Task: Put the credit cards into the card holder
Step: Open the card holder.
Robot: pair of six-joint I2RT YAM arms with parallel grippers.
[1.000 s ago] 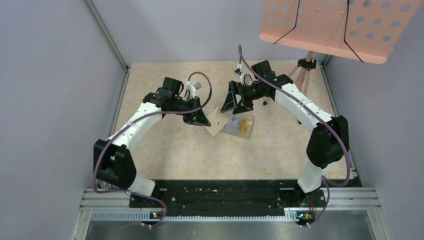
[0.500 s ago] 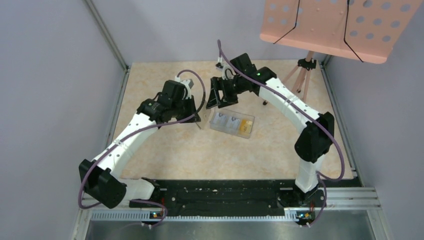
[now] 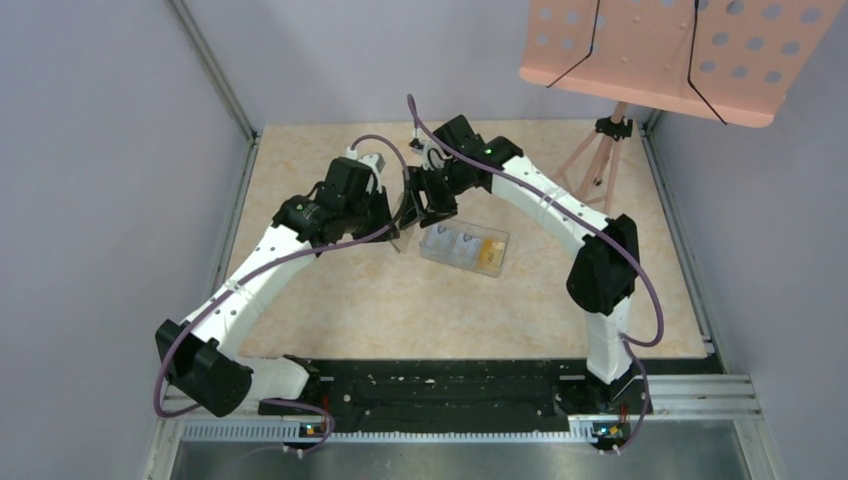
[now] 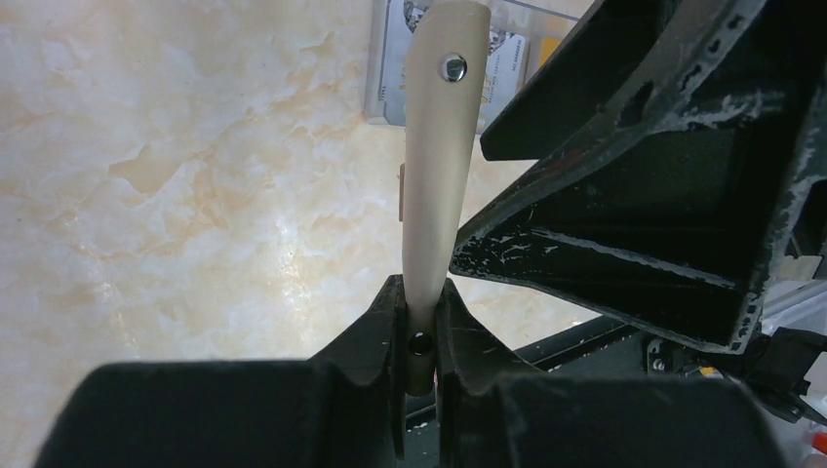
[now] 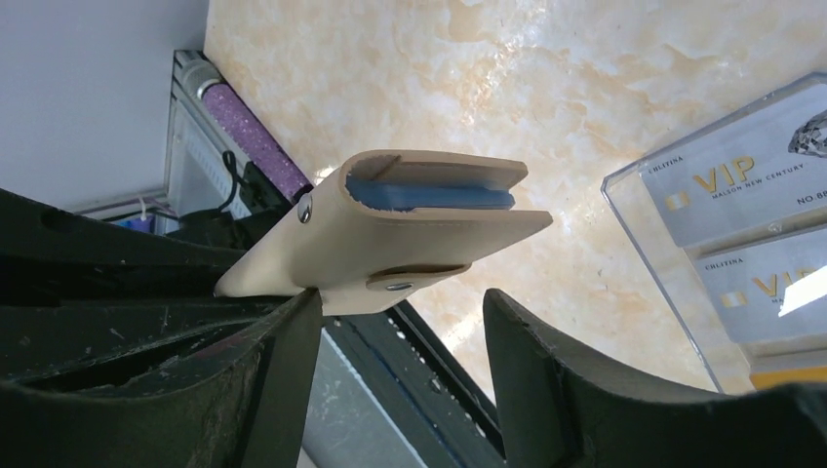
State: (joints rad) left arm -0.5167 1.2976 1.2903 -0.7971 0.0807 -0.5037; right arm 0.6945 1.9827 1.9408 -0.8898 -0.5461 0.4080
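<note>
Both my arms reach in over the middle of the beige marbled tabletop (image 3: pixel 400 300), wrists nearly meeting. My left gripper (image 4: pixel 419 312) is clenched on the bottom edge of the flat tan card holder (image 4: pixel 434 146), held up off the table. Its blue-lined mouth faces my right gripper (image 5: pixel 402 312), whose jaws stand part open, both on one side of it. Just beside, a clear plastic tray (image 5: pixel 651 273) holds the silver-grey credit cards (image 5: pixel 751 180), printed "VIP" and "MAISON NEW CENTURY".
</note>
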